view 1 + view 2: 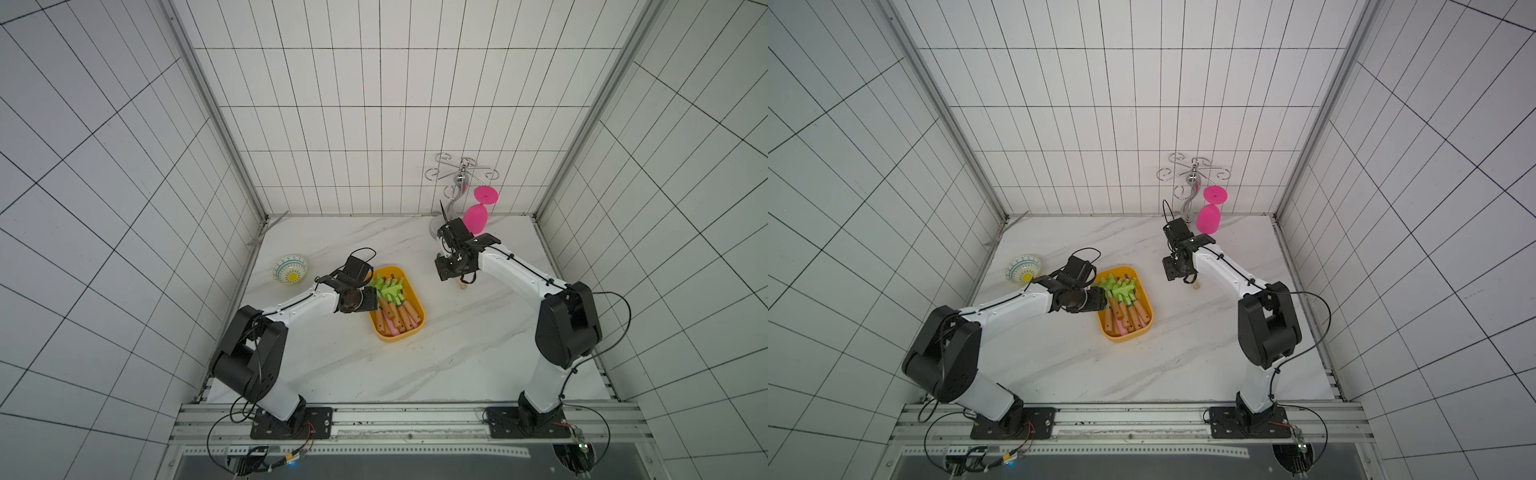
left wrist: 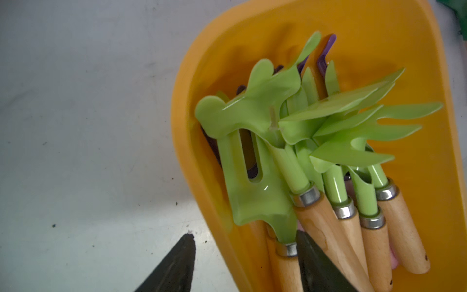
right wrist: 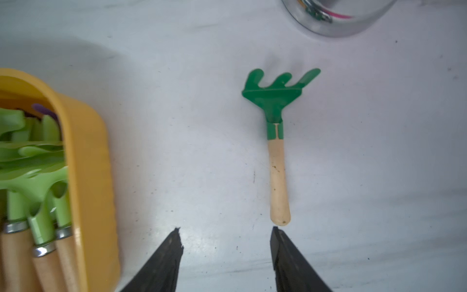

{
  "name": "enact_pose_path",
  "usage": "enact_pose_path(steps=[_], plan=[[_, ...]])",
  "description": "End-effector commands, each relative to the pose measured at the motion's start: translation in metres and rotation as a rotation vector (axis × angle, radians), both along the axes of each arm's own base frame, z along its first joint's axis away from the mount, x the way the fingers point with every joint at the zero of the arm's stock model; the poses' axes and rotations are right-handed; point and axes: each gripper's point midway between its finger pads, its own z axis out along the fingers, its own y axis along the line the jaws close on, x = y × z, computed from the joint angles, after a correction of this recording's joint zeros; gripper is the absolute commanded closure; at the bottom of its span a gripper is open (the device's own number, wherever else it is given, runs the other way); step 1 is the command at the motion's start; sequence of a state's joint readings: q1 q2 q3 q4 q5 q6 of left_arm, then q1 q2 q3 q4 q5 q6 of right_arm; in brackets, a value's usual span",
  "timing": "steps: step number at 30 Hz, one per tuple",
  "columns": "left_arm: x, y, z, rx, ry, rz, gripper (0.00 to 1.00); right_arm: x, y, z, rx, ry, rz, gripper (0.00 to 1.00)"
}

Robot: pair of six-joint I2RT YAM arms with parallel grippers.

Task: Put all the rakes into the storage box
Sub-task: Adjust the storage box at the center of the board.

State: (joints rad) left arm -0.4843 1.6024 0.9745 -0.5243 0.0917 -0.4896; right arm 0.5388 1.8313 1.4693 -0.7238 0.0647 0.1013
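Lying untouched, rake (image 3: 276,141) faces spread right gripper (image 3: 226,235); left gripper (image 2: 244,236) gapes, seemingly empty.

The 2 arms reach forward with elbows bent; the left end effector (image 2: 243,236) and the right end effector (image 3: 226,229) each point down, jaws parted, holding nothing.
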Motion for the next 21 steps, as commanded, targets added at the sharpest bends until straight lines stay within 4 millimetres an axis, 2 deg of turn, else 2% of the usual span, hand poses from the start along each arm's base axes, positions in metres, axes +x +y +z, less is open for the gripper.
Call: enact_pose_path(steps=[1,6,15,21], plan=[[0.019,-0.012,0.01,-0.02,-0.053,-0.045,0.38,0.007,-0.015,-0.017,0.007,0.03,-0.059,0.4],[0.033,-0.014,0.008,0.021,-0.076,-0.081,0.41,0.017,-0.043,-0.035,-0.001,0.045,-0.146,0.4],[0.047,-0.02,0.005,0.051,-0.082,-0.123,0.43,0.018,-0.05,-0.069,-0.015,0.102,-0.159,0.42],[0.037,-0.014,0.024,0.031,-0.09,-0.08,0.37,0.018,-0.051,-0.091,-0.024,0.134,-0.157,0.46]])
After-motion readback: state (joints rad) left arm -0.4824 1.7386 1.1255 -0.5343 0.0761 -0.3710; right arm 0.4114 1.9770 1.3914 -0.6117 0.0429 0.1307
